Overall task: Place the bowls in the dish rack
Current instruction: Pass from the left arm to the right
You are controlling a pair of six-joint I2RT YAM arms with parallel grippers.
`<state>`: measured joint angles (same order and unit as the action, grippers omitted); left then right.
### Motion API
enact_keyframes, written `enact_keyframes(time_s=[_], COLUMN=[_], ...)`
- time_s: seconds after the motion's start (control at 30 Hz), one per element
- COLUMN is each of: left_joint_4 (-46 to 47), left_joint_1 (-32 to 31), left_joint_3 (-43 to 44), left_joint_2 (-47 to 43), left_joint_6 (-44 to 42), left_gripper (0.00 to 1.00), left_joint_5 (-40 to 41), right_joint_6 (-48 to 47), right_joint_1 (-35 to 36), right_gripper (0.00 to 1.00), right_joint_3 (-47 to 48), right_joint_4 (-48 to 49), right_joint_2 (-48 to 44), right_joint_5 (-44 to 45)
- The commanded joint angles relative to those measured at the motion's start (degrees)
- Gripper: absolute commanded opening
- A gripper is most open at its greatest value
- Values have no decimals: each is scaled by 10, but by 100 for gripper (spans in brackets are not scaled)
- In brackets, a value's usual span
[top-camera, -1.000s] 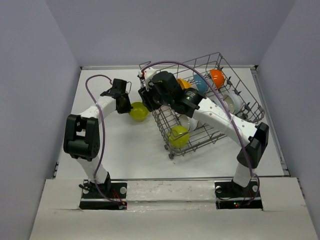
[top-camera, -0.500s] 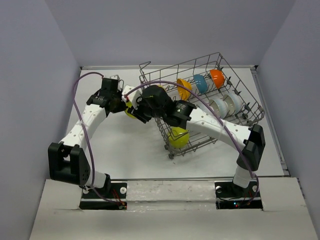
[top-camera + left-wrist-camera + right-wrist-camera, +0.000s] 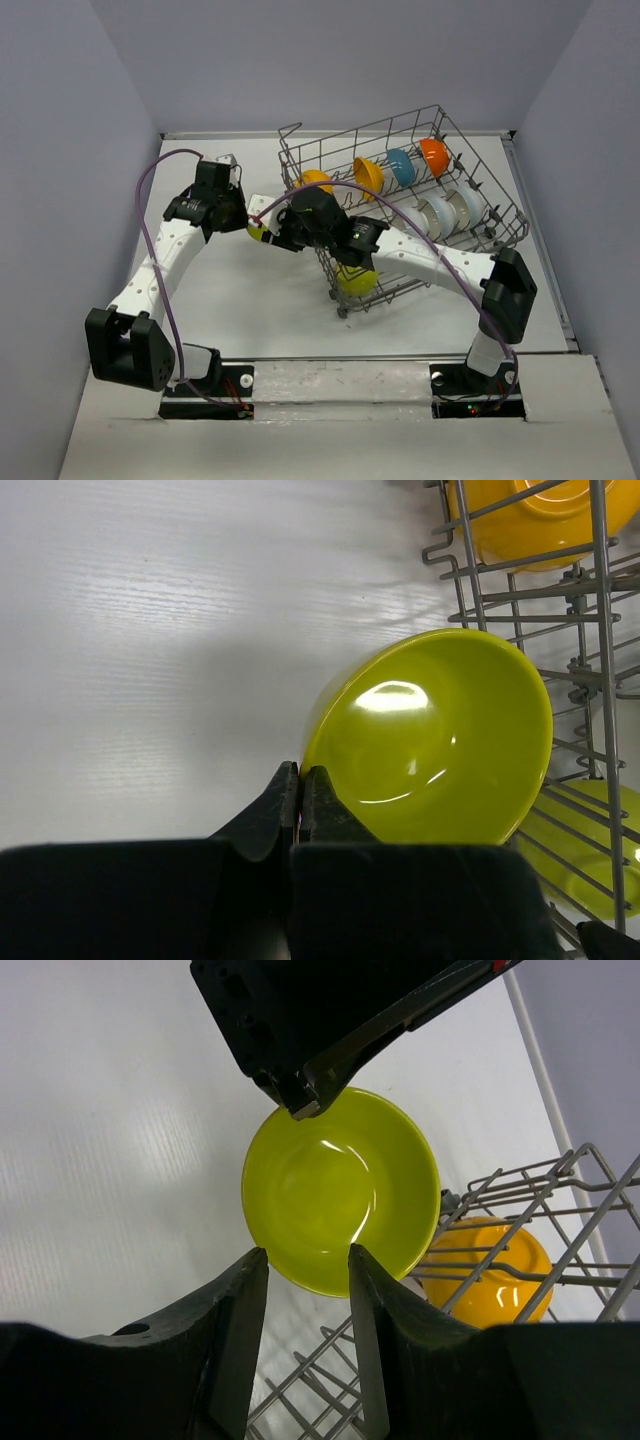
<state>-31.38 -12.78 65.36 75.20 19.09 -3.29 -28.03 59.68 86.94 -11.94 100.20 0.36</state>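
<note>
Left gripper [image 3: 299, 783] pinches the rim of the glossy lime-yellow round bowl [image 3: 440, 740], which I see just outside the left end of the grey wire dish rack [image 3: 410, 115]; right gripper [image 3: 305, 1260] stands spread beside it.

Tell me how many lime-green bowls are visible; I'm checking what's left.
2. One lime-green bowl is pinched at its rim in the left gripper, beside the dish rack; the other sits in the rack's near corner. More may be hidden.

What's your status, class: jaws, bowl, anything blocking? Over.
Left jaws shut on rim of lime bowl. Right jaws open, facing bowl. Bowl outside dish rack, beside it. Nothing blocking.
</note>
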Motion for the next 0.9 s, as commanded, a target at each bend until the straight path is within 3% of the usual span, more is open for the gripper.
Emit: enact_keyframes(time_s=[0.0,0.27,0.87], left_joint_4=[-9,-14,-35], left_joint_1=[-2,-2,-2], left_joint_3=[20,28,59], left_joint_2=[-27,-35,-45], left_joint_6=[-12,-12,-20], left_gripper=[0,0,0], left_joint_5=[-16,-26,-33], right_joint_6=[-16,-11,-17], right_joint_1=[2,23,40], right_gripper=[43,43,42], right_joint_3=[-7,-9,-25], right_joint_4=[70,68,97], right_joint_2=[-29,-18,20], right_joint_5=[-24,-57,-41])
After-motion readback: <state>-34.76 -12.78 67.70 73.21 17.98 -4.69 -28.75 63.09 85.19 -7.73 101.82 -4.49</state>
